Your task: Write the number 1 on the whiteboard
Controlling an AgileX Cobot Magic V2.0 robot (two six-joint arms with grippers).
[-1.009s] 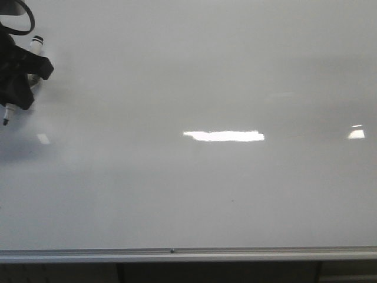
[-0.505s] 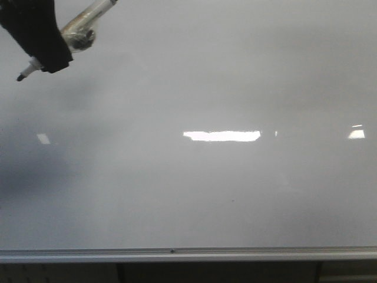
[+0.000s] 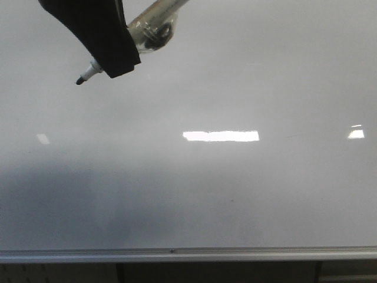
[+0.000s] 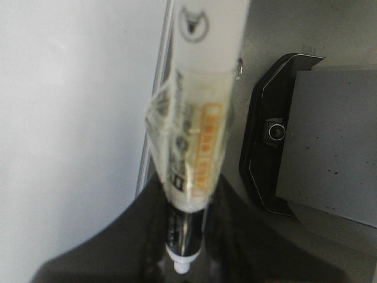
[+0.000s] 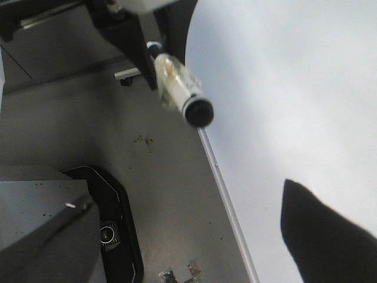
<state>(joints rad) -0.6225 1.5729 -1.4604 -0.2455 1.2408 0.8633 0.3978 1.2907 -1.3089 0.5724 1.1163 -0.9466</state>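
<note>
left gripper (image 3: pixel 97 35) cut off by top edge at upper left, pinching marker pen (image 3: pixel 88 73), tip hanging just off whiteboard (image 3: pixel 235 188). no stroke visible yet. right gripper (image 5: pixel 330 236) mostly hidden; jaw state impossible to tell.

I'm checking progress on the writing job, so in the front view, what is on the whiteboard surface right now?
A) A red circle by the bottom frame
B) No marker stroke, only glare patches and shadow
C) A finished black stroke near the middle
B: the whiteboard shows only bright glare and shadow, and the marker in the left gripper has its tip over bare board.
</note>
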